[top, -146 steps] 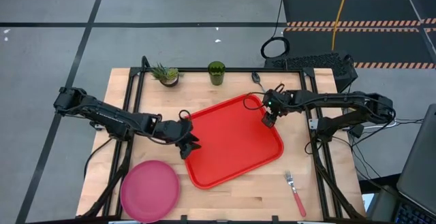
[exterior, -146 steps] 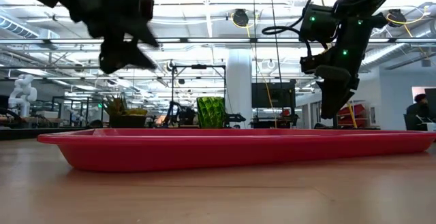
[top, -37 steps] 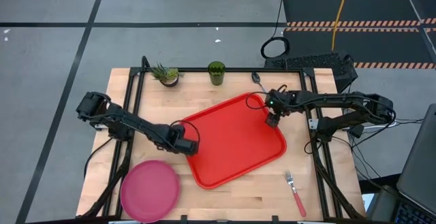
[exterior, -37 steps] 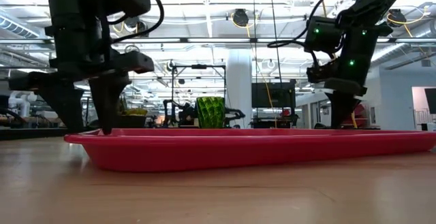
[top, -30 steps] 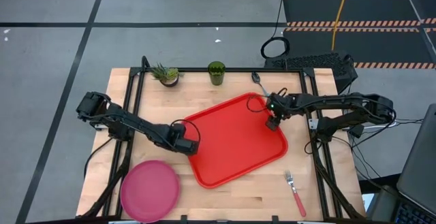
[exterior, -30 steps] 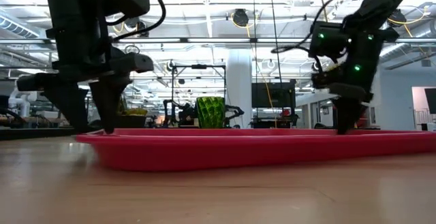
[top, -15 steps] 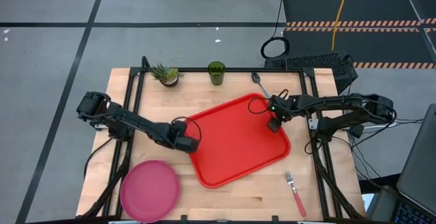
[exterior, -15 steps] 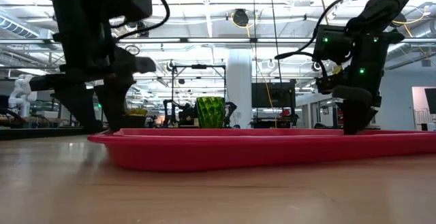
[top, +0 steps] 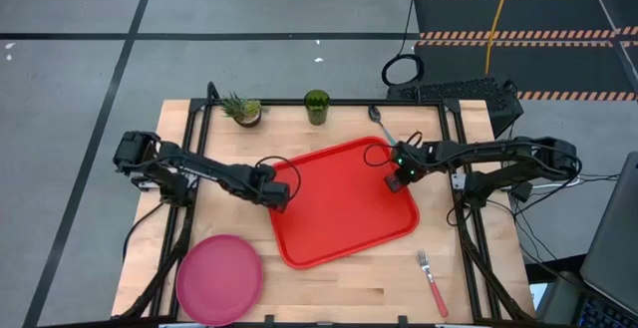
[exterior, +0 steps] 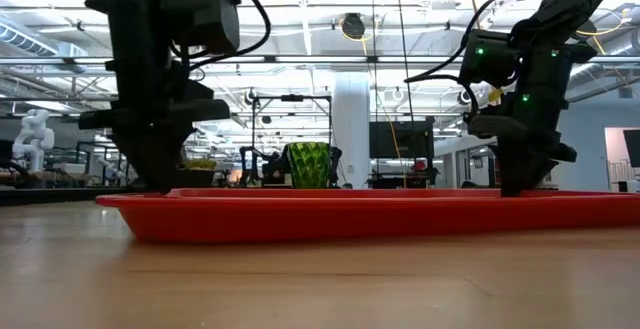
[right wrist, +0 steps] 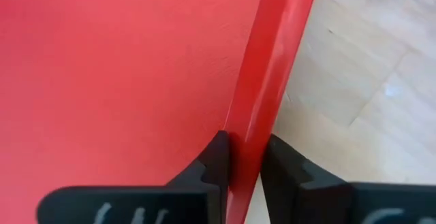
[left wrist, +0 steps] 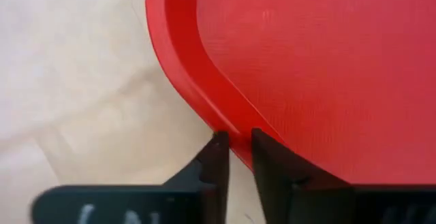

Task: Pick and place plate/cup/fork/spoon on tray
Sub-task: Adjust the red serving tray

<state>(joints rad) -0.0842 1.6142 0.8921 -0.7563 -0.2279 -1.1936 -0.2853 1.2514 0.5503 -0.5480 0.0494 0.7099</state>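
Left hand (left wrist: 234, 157) and right hand (right wrist: 246, 159), spread moments earlier, now clamp opposite rims of large red rectangular plastic tray (top: 344, 203); tray repositioning on surface likely, tableware unplaced.

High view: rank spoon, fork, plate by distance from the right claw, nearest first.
From the right claw, clamped on the tray rim:
1. Spoon, just behind it at the table's back edge.
2. Fork, front right corner.
3. Plate, front left corner, beyond the tray.
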